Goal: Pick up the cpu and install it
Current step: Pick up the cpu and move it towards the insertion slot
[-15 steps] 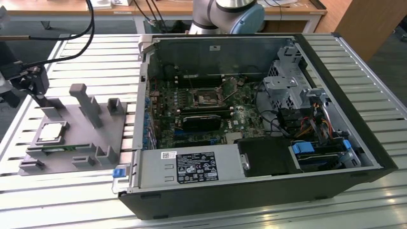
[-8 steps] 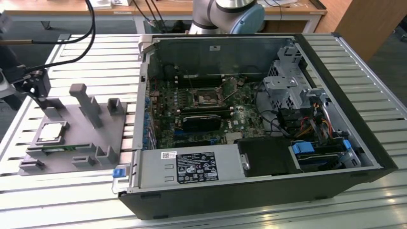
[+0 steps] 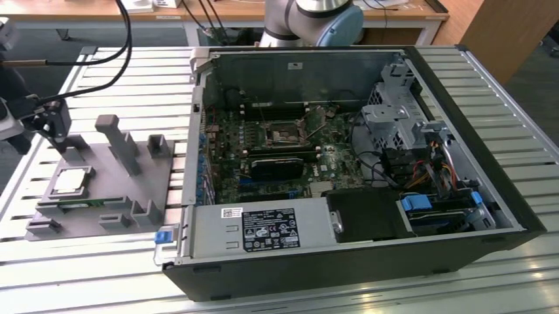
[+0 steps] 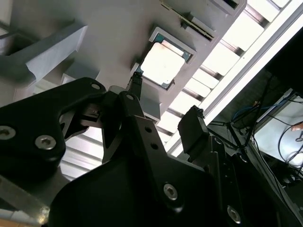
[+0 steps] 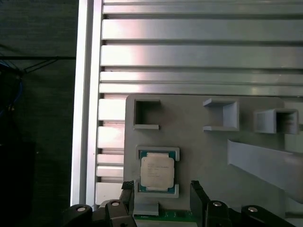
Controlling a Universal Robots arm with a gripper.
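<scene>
The cpu (image 3: pixel 72 182) is a small silver square lying flat in a framed pocket of the grey fixture plate (image 3: pixel 131 186), at the exterior view's left. In both wrist views the cpu (image 5: pixel 157 172) (image 4: pixel 163 64) lies just beyond the two black fingertips (image 5: pixel 127 190). My gripper (image 3: pixel 54 131) (image 5: pixel 161 191) (image 4: pixel 165 99) hangs over that plate, open, its jaws spread wider than the chip and holding nothing. The dark square socket (image 3: pixel 284 134) sits on the motherboard inside the open computer case (image 3: pixel 472 131).
A green memory strip (image 5: pixel 165 215) lies in the fixture close to the cpu. Grey posts (image 3: pixel 118 140) and small brackets (image 5: pixel 221 115) rise from the plate. The slatted metal table (image 3: pixel 114 72) ends in an edge rail (image 5: pixel 85 118) beside the fixture. Black cables (image 3: pixel 105 52) hang at the back left.
</scene>
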